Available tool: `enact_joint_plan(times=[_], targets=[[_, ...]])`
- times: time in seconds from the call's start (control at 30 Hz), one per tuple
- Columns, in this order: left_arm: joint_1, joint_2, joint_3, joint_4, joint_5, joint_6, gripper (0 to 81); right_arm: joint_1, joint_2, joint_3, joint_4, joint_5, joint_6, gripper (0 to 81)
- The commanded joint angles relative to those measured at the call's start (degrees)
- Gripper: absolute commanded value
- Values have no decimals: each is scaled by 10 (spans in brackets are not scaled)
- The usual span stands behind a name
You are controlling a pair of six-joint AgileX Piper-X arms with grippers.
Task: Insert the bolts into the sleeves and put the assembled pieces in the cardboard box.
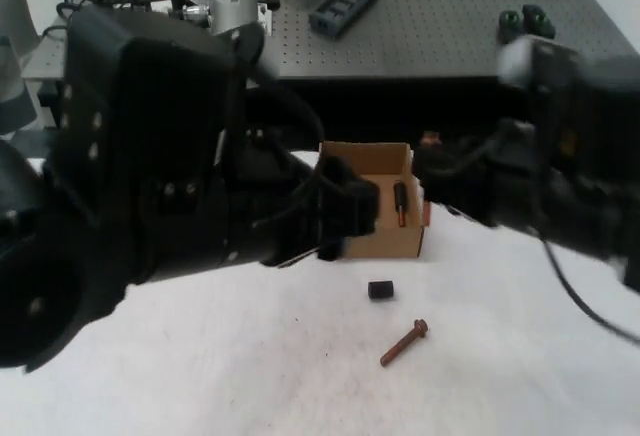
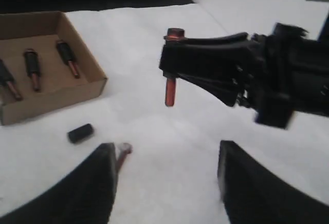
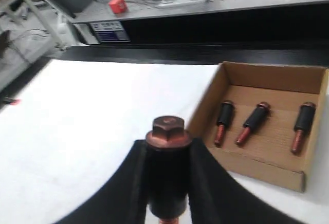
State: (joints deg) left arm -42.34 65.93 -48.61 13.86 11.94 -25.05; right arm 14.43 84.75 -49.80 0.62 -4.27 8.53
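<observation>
**High view:** The cardboard box (image 1: 385, 241) is sitting open on the white cloth (image 1: 200, 376) that is covering the worktop. The left arm (image 1: 150, 176) is standing across its left side and the right arm (image 1: 560, 166) is hanging just to its right. A loose sleeve (image 1: 380, 290) is lying just in front of the box. A loose bolt (image 1: 404, 342) is lying nearer the camera, apart from the sleeve.

**Left wrist view:** The left tool (image 2: 167, 149) is hovering over the cloth with its fingers spread wide, holding nothing, and one finger is sitting close beside the loose bolt's head. Beyond it, the right tool (image 2: 172, 62) is gripping the held bolt (image 2: 170, 93) upright, head up, above the cloth. Three assembled pieces (image 2: 32, 70) are lying side by side in the box. The loose sleeve is resting on the cloth near the box's outer wall.

**Right wrist view:** The right tool (image 3: 167, 152) is clamping the held bolt just under its hexagonal head. What appears to be a black sleeve is surrounding the shank, with a copper tip showing below. The box is standing nearby, with the three assembled pieces lying in a row on its floor.
</observation>
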Motion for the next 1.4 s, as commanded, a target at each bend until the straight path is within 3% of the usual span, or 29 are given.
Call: enact_joint_plan(times=[0.0, 0.23, 0.43, 0.53, 0.63, 0.7, 0.93, 1.17, 1.37], targets=[[-1, -36, 13, 28, -66, 32, 366, -3, -13, 6, -6, 4, -7, 37], [-1, -94, 65, 37, -67, 5, 366, -3, 208, -210, 109, 55, -22, 37], [-1, -121, 81, 67, -67, 2, 366, -3, 320, -339, 195, 89, -28, 8], [-1, -122, 81, 72, -67, 2, 366, -3, 349, -372, 233, 89, -34, 150], [-1, -122, 81, 72, -68, 2, 366, -4, 358, -385, 242, 89, -34, 300], [-1, -122, 81, 72, -68, 2, 366, -4, 352, -391, 242, 89, -34, 342], [-1, -122, 81, 72, -88, 2, 366, -6, 239, -375, 307, 83, -46, 338], [-1, -122, 81, 72, -101, 30, 366, 29, 177, -330, 494, 36, -220, 338], [-1, -122, 81, 72, -101, 48, 366, 66, 232, -330, 507, 61, -297, 342]])
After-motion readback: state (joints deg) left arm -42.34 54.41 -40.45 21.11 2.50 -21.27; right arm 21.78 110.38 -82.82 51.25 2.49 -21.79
